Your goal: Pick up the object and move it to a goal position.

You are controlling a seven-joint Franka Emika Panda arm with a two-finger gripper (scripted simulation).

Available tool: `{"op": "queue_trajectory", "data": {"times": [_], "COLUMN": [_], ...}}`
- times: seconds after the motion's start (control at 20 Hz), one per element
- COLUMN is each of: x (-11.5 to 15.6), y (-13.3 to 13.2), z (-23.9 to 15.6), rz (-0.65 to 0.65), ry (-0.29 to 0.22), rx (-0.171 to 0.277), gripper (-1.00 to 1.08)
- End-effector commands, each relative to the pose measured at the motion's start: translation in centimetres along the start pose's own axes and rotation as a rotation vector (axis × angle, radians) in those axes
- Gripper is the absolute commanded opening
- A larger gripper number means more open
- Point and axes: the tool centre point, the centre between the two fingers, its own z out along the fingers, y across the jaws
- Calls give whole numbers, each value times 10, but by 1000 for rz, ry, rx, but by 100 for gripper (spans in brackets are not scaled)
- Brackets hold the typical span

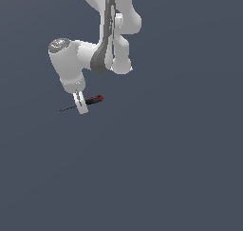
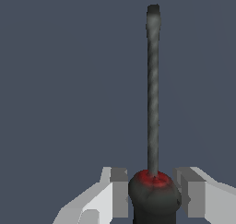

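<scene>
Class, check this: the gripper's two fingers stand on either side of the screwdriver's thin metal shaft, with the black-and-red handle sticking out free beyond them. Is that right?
Not quite. The gripper straddles the screwdriver at its black-and-red handle, not at the shaft; the thin dark shaft is what sticks out free beyond the fingers. The wrist view shows this most clearly.

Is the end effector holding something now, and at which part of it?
Yes, the screwdriver, at its handle. The end effector has a finger on each side of the screwdriver, at the handle's shaft end, and no gap shows on either side.
</scene>
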Motion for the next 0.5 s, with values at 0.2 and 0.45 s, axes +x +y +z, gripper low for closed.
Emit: {"op": "queue_trajectory", "data": {"times": [0.2,0.45], "x": [16,20], "y": [25,31], "z": [-30,-38], "rz": [-1,-1], "ry": [1,2], "rx": [-1,-1], "gripper": [-100,-100]}}
